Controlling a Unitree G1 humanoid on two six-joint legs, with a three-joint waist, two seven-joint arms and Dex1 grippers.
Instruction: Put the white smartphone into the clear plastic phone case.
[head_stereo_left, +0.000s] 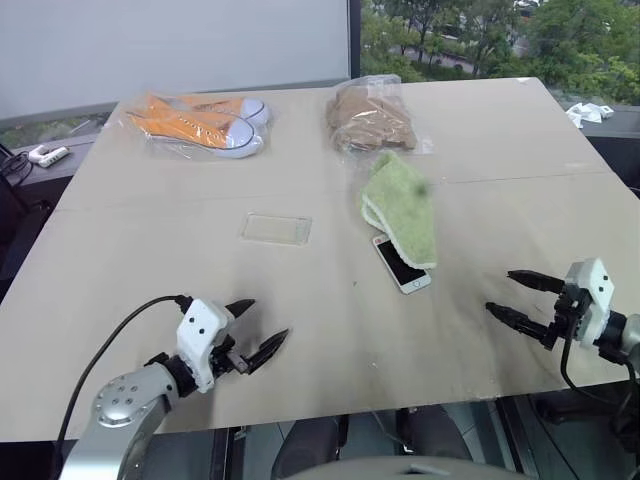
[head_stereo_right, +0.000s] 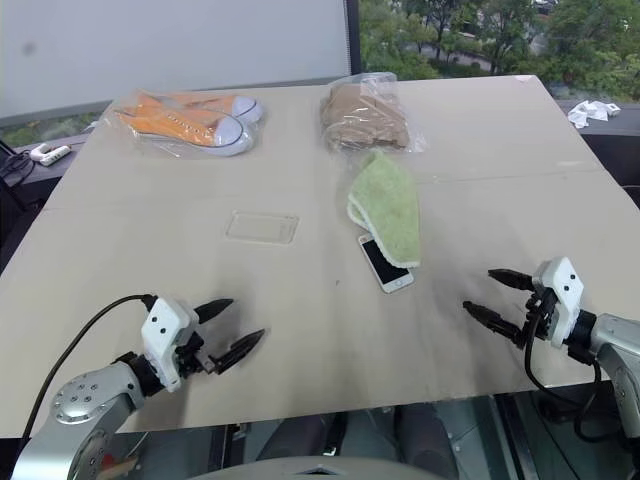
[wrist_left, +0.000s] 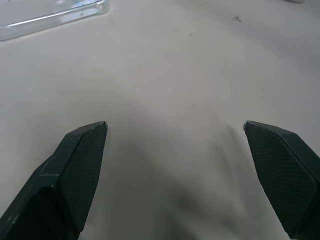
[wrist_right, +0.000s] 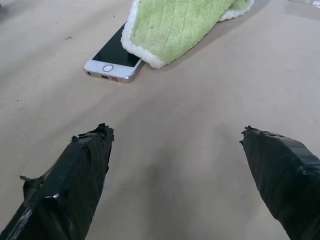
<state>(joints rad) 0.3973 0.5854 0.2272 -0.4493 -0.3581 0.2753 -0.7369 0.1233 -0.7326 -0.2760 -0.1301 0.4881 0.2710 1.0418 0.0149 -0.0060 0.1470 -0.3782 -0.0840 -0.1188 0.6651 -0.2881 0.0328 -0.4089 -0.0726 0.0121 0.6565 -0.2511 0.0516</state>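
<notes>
The white smartphone (head_stereo_left: 401, 265) lies screen-up near the table's middle, its far end tucked under a green cloth (head_stereo_left: 402, 207); the right wrist view shows its home-button end (wrist_right: 113, 57) sticking out. The clear plastic phone case (head_stereo_left: 276, 228) lies flat to the left of it, and its edge shows in the left wrist view (wrist_left: 50, 17). My left gripper (head_stereo_left: 255, 330) hovers open over the near left of the table, well short of the case. My right gripper (head_stereo_left: 512, 296) is open at the near right, to the right of the phone, nothing between its fingers.
A clear bag with orange shoes (head_stereo_left: 200, 122) lies at the far left and a bag of brown cloth (head_stereo_left: 370, 118) at the far middle. The beige table (head_stereo_left: 150, 260) ends close in front of both grippers. A white object (head_stereo_left: 588, 113) sits beyond the table's right edge.
</notes>
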